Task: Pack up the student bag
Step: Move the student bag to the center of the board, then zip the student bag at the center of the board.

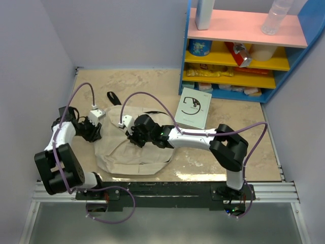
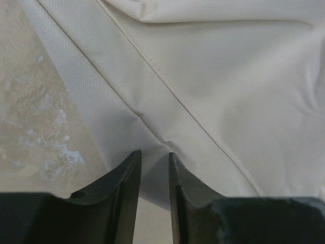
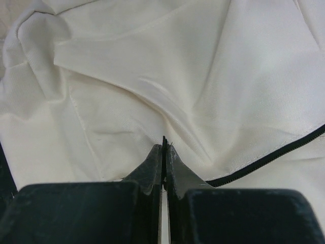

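Note:
The student bag, beige fabric with black zipper trim, lies flat and rumpled on the table between the two arms. My left gripper is at its left edge. In the left wrist view the gripper has a narrow gap between its fingers, and the bag's fabric lies in and beyond that gap. My right gripper rests on the bag's upper middle. In the right wrist view it is shut, with a thin black sliver pinched at the tips, next to the black zipper line.
A white book lies flat on the table right of the bag. Behind it stands a blue shelf unit with pink and yellow boards holding bottles and packets. A black strap trails from the bag's far end. Walls close in left and right.

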Robot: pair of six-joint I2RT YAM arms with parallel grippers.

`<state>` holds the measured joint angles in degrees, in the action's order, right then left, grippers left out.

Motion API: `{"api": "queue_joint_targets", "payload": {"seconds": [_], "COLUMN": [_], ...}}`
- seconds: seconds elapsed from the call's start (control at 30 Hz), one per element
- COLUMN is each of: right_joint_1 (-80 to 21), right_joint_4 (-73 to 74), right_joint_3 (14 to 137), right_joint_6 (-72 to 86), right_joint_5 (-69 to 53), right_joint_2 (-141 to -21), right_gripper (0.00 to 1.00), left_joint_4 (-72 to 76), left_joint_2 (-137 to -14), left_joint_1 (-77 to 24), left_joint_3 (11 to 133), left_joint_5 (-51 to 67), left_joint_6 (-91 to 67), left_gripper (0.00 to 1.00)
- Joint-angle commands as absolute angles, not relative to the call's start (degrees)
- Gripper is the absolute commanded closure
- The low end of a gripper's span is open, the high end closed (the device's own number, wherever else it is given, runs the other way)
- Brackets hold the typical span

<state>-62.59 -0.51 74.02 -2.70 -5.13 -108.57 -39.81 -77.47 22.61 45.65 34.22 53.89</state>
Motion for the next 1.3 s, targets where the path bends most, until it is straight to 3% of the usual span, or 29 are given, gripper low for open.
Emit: {"api": "queue_joint_targets", "payload": {"seconds": [0.0,0.03,0.07,0.13,0.37,0.57,0.63,0.77,0.87,1.0,1.13,1.27], "right_joint_1": [-62.8,-62.8,-62.8,-63.0,-63.9,-63.4,-61.7,-58.3,-57.0,-57.0,-56.8,-56.8], "right_joint_4": [-2.1,-2.3,-2.7,-3.1,-4.7,-4.9,-4.6,-4.2,-4.3,-5.4,-6.1,-6.7], "right_joint_3": [76.1,75.8,75.3,74.2,73.4,79.8,81.7,86.3,88.3,89.1,90.6,93.4], "right_joint_6": [-0.9,-0.5,-0.4,1.3,4.1,5.0,5.9,9.5,10.7,12.0,13.0,14.8], "right_joint_5": [-6.8,-7.1,-7.6,-8.2,-7.7,2.1,3.2,1.4,0.1,-2.5,-5.3,-7.3], "right_joint_2": [-107.2,-107.1,-106.3,-105.7,-107.1,-112.4,-114.6,-118.2,-120.1,-120.6,-121.0,-121.4], "right_gripper": [1.0,1.0,1.0,1.0,1.0,1.0,1.0,1.0,1.0,1.0,1.0,1.0], "left_joint_4": [-35.8,-34.4,-33.6,-30.5,-22.1,-20.7,-21.7,-25.5,-35.0,-44.3,-51.8,-51.0], "left_joint_2": [-85.0,-86.2,-87.4,-90.7,-96.2,-99.2,-99.0,-96.3,-92.7,-85.8,-82.0,-81.7], "left_joint_1": [22.6,22.3,21.7,20.9,12.1,11.2,11.6,14.5,15.3,15.2,15.0,13.8], "left_joint_3": [48.1,48.8,50.3,52.1,59.9,69.0,71.0,76.3,77.1,68.8,58.4,53.9], "left_joint_5": [35.2,35.9,36.1,36.3,33.8,33.8,33.3,37.2,42.2,47.3,48.9,49.9], "left_joint_6": [48.5,46.8,45.9,42.7,35.2,30.8,30.8,31.1,37.1,47.2,58.1,59.2], "left_gripper": [0.72,0.77,0.91,0.99,1.0,1.0,0.95,0.71,0.61,0.61,0.67,0.68]}}
